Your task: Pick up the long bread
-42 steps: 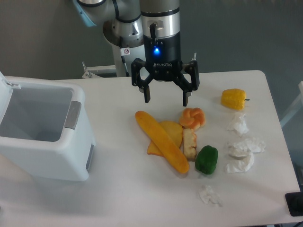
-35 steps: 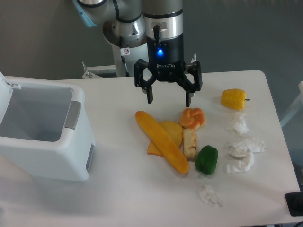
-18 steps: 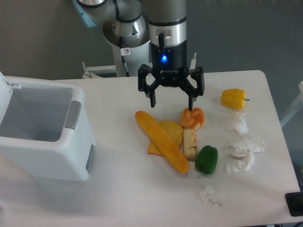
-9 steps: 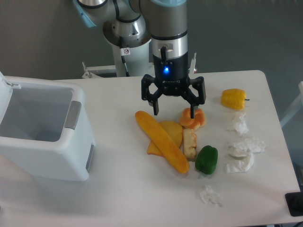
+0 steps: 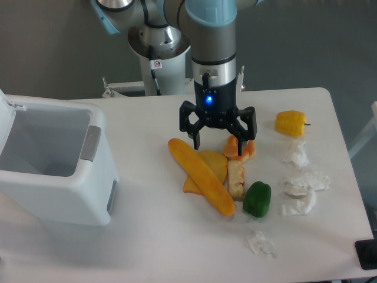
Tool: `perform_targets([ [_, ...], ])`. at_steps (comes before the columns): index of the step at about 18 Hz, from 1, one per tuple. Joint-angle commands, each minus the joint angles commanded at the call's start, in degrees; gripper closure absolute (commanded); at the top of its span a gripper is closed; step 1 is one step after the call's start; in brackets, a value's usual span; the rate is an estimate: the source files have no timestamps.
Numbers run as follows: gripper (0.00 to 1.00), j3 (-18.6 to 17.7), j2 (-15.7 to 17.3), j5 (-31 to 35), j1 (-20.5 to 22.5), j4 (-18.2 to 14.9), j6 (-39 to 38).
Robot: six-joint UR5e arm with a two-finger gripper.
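Your gripper (image 5: 218,147) hung over the cluster of toy food with its two fingers spread wide apart and nothing between them. The left-hand fingertip (image 5: 197,143) in the picture sat above the long bread (image 5: 201,175), not touching. The other fingertip crossed in front of the knotted orange bun (image 5: 241,147); from this angle you could not tell whether it touched the bun or only covered it.

The long bread lay flat on the white table (image 5: 177,247), running diagonally from upper left to lower right, its lower end near the green pepper (image 5: 257,199). It rested across the flat yellow-orange wedge slice (image 5: 213,165), which showed on both sides of it.

Counted up, you had one long bread, one wedge slice, one knotted bun, one pale toast-like piece (image 5: 236,178) standing between the wedge and the green pepper, one green pepper and one yellow pepper (image 5: 290,123) well off to the right. Crumpled white paper wads (image 5: 304,183) lay along the right side, about four of them, with the smallest alone nearer the front edge. One open white bin (image 5: 56,168) stood at the left of the table.
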Motion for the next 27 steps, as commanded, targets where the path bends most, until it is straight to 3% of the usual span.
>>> perform_targets([
  [5, 0.00, -2.5, -0.4, 0.1, 0.9, 0.0, 4.0],
  [15, 0.00, -2.2, -3.3, 0.3, 0.8, 0.0, 7.0],
  [20, 0.00, -2.0, -5.6, 0.3, 0.9, -0.1, 1.0],
  [24, 0.00, -0.1, -9.7, -0.1, 1.6, 0.1, -4.8],
  [27, 0.00, 0.3, -9.3, 0.0, 1.6, 0.0, -9.5],
])
